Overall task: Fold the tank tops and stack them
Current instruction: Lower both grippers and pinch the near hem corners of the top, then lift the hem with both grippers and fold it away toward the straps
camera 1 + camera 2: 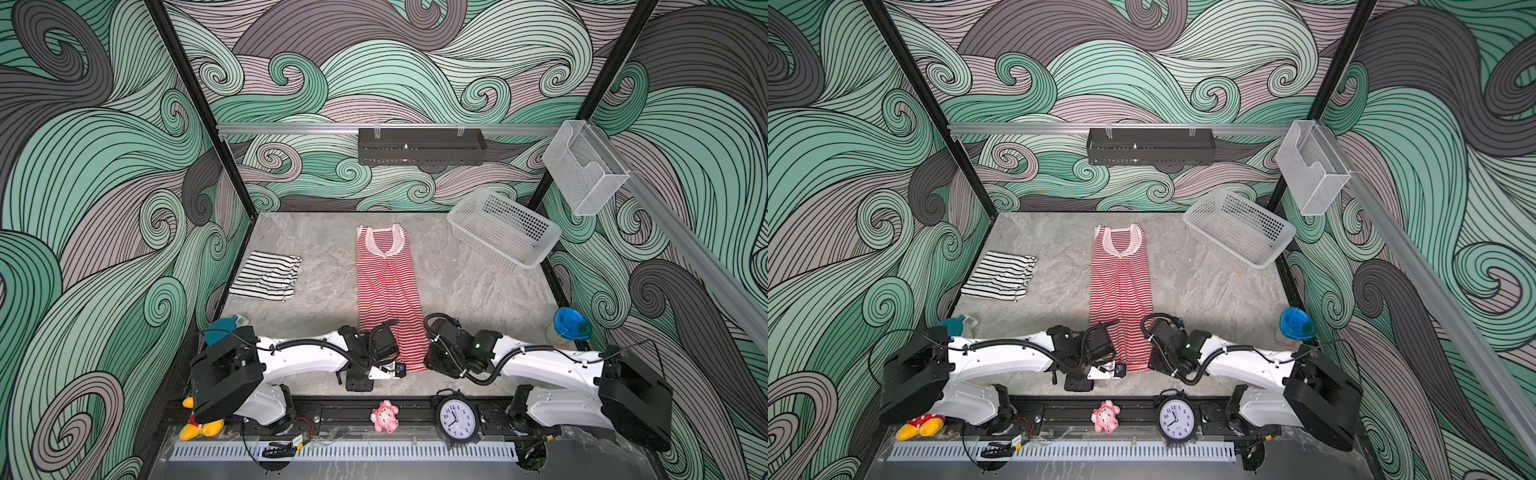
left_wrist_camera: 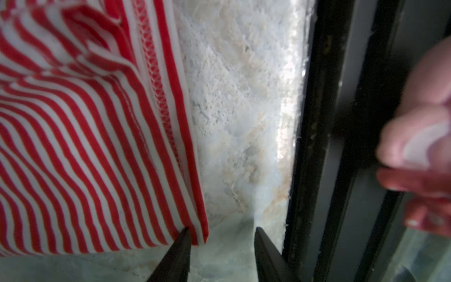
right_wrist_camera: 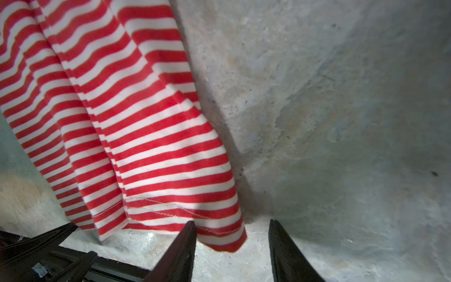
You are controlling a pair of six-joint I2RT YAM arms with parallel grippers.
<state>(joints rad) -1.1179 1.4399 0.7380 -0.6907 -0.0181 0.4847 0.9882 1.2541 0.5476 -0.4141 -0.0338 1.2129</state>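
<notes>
**Ready at the hem**

The red-and-white striped knit tank top (image 1: 388,286) lay long in mid-frame, sides folded in. The left gripper (image 2: 222,229) and right gripper (image 3: 231,221) stood half-wide at its lower hem corners, holding nothing, I think to carry the hem upward. The folded black-and-white striped tank top (image 1: 266,275) lay centre left, probably the stack's base

Thin stripes: red-and-white tank top (image 1: 388,286), black-and-white tank top (image 1: 266,276); grey marbled table (image 1: 478,291); white basket (image 1: 505,232).
</notes>
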